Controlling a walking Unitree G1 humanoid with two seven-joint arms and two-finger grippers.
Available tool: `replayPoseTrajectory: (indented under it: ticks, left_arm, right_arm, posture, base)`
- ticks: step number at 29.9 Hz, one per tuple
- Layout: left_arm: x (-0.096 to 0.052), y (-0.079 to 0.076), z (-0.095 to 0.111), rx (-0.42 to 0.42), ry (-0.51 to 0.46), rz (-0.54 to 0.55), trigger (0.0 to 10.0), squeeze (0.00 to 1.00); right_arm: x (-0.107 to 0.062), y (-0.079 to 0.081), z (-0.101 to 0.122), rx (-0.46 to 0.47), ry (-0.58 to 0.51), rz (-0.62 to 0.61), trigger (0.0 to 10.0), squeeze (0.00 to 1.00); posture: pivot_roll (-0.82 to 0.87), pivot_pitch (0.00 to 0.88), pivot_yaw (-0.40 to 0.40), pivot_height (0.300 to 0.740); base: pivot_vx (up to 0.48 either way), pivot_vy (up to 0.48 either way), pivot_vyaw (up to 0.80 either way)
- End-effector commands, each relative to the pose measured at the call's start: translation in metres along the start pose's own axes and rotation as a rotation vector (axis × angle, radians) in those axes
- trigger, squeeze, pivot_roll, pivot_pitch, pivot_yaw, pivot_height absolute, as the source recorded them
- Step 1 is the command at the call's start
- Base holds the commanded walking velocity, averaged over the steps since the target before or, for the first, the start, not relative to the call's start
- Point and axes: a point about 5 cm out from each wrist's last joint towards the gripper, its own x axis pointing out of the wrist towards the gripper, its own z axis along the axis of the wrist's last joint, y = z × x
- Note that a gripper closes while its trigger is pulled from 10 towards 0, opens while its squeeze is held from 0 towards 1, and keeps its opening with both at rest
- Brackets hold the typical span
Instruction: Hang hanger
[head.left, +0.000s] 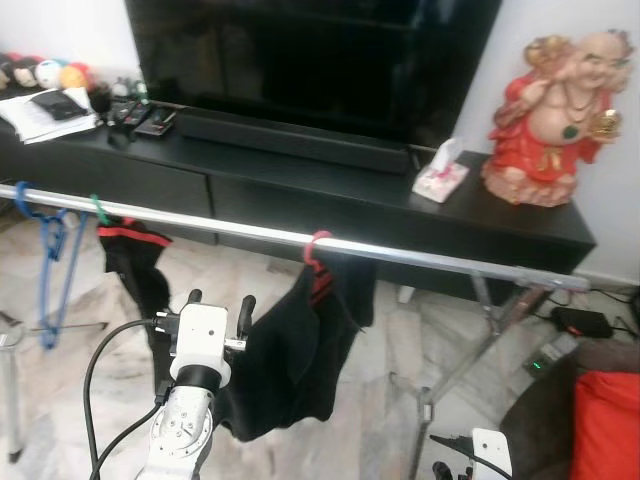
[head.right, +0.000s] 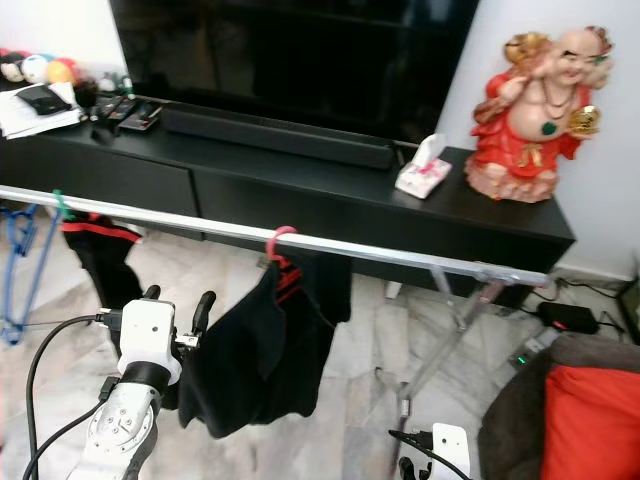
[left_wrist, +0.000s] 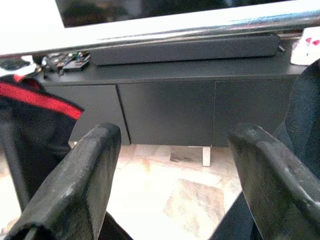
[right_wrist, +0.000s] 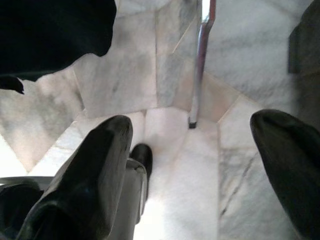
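A red hanger (head.left: 316, 250) hooks over the silver rail (head.left: 420, 258) with a black garment (head.left: 290, 350) hanging from it. To its left, a green hanger (head.left: 99, 210) holds a black garment with red trim (head.left: 135, 255), and a bare blue hanger (head.left: 48, 260) hangs at the rail's left end. My left gripper (head.left: 220, 302) is raised below the rail between the two garments, open and holding nothing. My right gripper (right_wrist: 200, 165) hangs low at my right side, open over the marble floor.
Behind the rail stands a black TV console (head.left: 330, 190) with a TV (head.left: 320, 50), a soundbar, a tissue box (head.left: 440, 175) and a red figurine (head.left: 555, 110). The rack's leg (head.left: 465, 375) crosses the floor at right. A red cushion (head.left: 605, 425) sits at far right.
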Motion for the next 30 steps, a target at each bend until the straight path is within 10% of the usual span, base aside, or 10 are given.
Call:
replayPoseTrajectory:
  ticks: [1, 30]
  left_arm:
    - [0.0016, -0.0052, 0.0037, 0.004, -0.012, -0.027, 10.0, 0.0]
    - [0.0062, -0.004, 0.0057, -0.002, -0.006, 0.013, 10.0, 0.0]
  right_arm:
    - [-0.0015, -0.0038, -0.006, 0.011, 0.016, -0.015, 10.0, 0.0]
    - [-0.001, -0.0044, -0.0023, 0.009, 0.01, -0.016, 10.0, 0.0]
  posture:
    - [0.09, 0.0, -0.039, 0.716]
    - [0.1, 0.0, -0.059, 0.716]
  base:
    - [0.0, 0.319, 0.0]
    - [0.0, 0.167, 0.0]
